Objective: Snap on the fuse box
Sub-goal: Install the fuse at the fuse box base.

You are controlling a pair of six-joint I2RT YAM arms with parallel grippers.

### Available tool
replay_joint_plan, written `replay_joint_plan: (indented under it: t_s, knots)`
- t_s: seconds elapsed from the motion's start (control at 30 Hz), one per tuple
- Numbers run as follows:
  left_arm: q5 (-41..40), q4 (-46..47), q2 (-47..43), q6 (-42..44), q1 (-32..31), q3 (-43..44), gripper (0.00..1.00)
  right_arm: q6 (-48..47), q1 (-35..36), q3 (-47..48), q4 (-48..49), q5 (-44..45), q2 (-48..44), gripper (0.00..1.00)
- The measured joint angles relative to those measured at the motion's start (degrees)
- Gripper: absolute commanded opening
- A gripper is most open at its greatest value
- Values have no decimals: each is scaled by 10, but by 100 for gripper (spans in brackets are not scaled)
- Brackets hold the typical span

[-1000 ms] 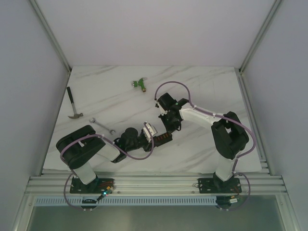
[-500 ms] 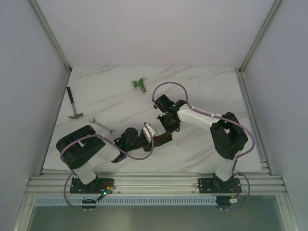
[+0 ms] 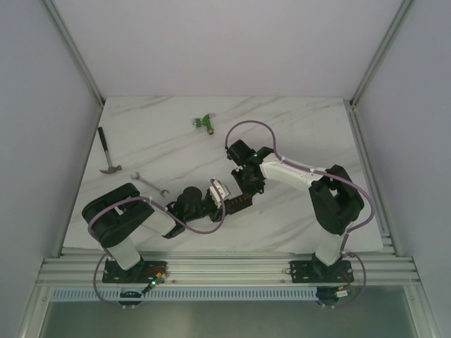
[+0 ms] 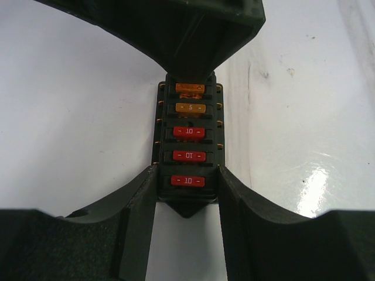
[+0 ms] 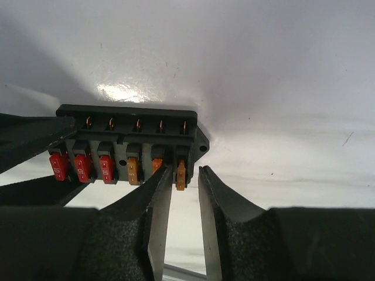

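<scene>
Left gripper (image 4: pixel 187 178) clamps the black fuse box (image 4: pixel 188 120) with red, orange fuses (image 4: pixel 188 156); right gripper (image 5: pixel 185 172) slightly parted

White marbled table (image 3: pixel 303 127) — on it a hammer (image 3: pixel 107 155), a wrench (image 3: pixel 149 183), a green connector (image 3: pixel 205 123).

Fuse box (image 4: pixel 188 140) flat on the table (image 3: pixel 176 148), its near end between the left tool's (image 4: pixel 187 177) fingers (image 4: pixel 140 202), touching both. The right tool (image 5: pixel 184 171) sits at the far end, the last fuse just before it. Wrench (image 3: pixel 149 183) left of the left tool, hammer (image 3: pixel 107 151) further left, connector (image 3: pixel 204 123) well behind both tools.
</scene>
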Motion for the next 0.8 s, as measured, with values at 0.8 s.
replay_joint_plan:
  t_s: [0.8]
  knots:
    - [0, -1, 0, 0, 0, 1, 47, 37, 10, 18, -12, 20, -28, 27]
